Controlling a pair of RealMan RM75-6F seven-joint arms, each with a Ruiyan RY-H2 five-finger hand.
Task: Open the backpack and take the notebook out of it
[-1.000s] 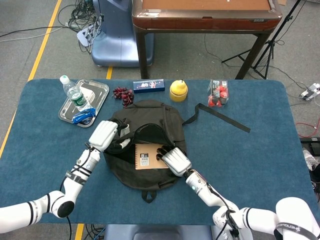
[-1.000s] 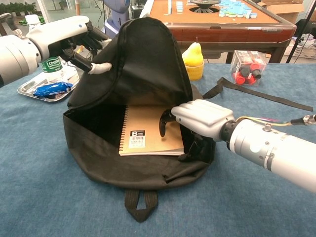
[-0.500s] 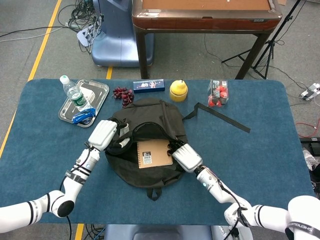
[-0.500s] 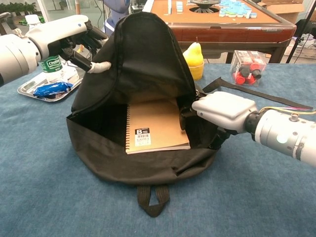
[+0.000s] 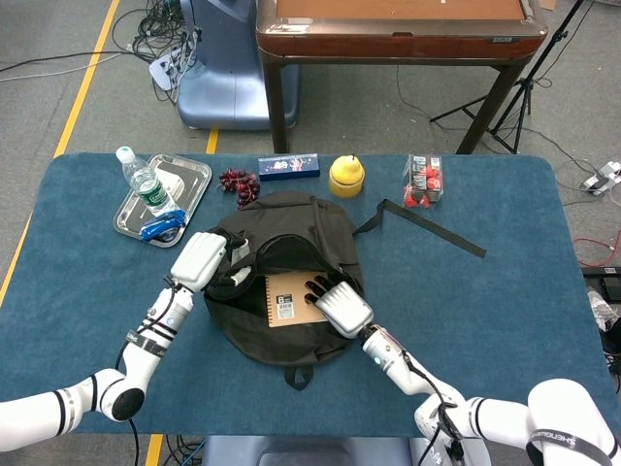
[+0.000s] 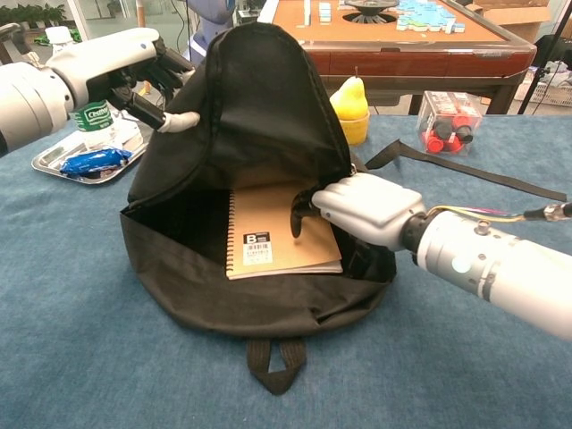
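The black backpack (image 5: 291, 223) (image 6: 259, 116) lies in the middle of the blue table with its mouth open toward me. My left hand (image 5: 201, 260) (image 6: 134, 63) grips the upper flap's edge and holds it raised. A brown spiral notebook (image 5: 287, 299) (image 6: 268, 234) lies flat inside the opening, barcode label up. My right hand (image 5: 338, 303) (image 6: 366, 210) reaches in from the right, and its dark fingertips (image 6: 297, 220) are spread and rest on the notebook's right half. Its thumb is hidden. The backpack's carry loop (image 6: 273, 365) points at me.
A metal tray (image 5: 190, 175) at the back left holds a water bottle (image 5: 144, 181) and a blue packet (image 5: 160, 227). Grapes (image 5: 238, 182), a blue box (image 5: 288, 166), a yellow pear-shaped object (image 5: 346, 176) and a clear box of red items (image 5: 423, 182) line the far edge. A black strap (image 5: 432, 227) trails right.
My right hand moved left from the notebook's right edge, so its fingers now lie over the cover. The backpack and notebook shifted slightly right earlier. The left hand kept the flap up.
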